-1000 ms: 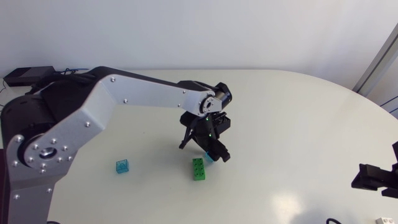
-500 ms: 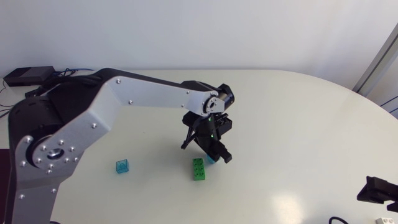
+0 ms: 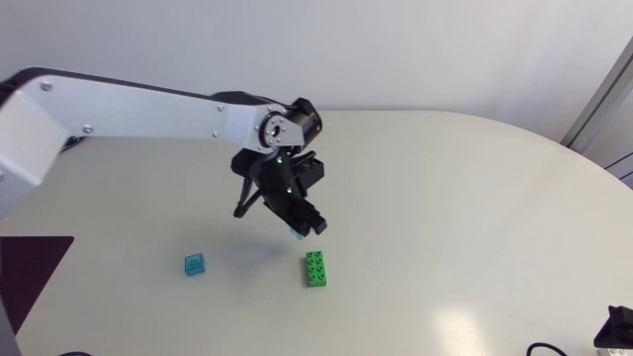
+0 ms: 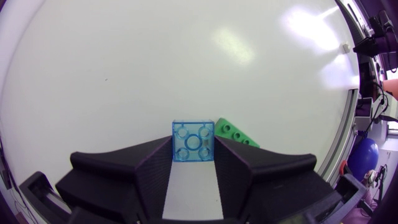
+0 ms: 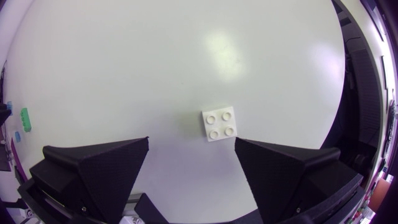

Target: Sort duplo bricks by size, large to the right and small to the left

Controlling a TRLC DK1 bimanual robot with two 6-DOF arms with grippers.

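My left gripper [image 3: 298, 223] hangs above the table, shut on a small translucent blue brick [image 3: 297, 231]. The left wrist view shows that brick [image 4: 193, 141] clamped between both fingers of the gripper [image 4: 193, 157], studs facing the camera. A long green brick [image 3: 316, 268] lies on the table just right of and below the held brick, and it peeks past one finger [image 4: 236, 132]. A second small translucent blue brick [image 3: 195, 264] sits further left. My right gripper [image 5: 191, 147] stands open over a white square brick [image 5: 219, 124], which lies ahead of its fingers.
Only a dark bit of my right arm [image 3: 619, 329] shows at the head view's lower right corner. In the right wrist view the green brick [image 5: 25, 118] and a blue brick [image 5: 17, 135] are tiny and far off.
My left gripper closed on the blue brick beside the green one, then rose and moved left with it. My right arm drew back toward the lower right corner.
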